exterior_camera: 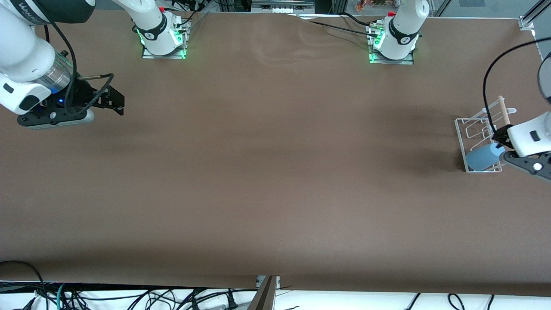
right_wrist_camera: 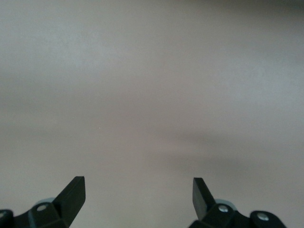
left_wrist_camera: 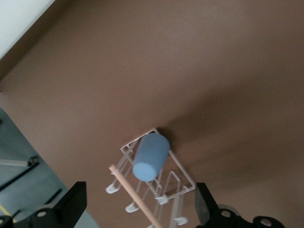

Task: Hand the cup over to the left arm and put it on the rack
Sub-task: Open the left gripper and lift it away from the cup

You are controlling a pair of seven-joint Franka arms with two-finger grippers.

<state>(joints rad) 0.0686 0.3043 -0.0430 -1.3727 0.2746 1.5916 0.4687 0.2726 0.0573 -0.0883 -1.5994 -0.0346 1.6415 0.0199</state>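
The light-blue cup rests tilted on the white wire rack, at the rack's end nearer the front camera, toward the left arm's end of the table. In the left wrist view the cup shows its closed base, leaning on the rack beside the wooden dowel. My left gripper hangs open over the rack, with nothing between its fingers. My right gripper is open and empty over bare table at the right arm's end.
A brown cloth covers the table. Both arm bases stand at the edge farthest from the front camera. Cables lie below the table's near edge.
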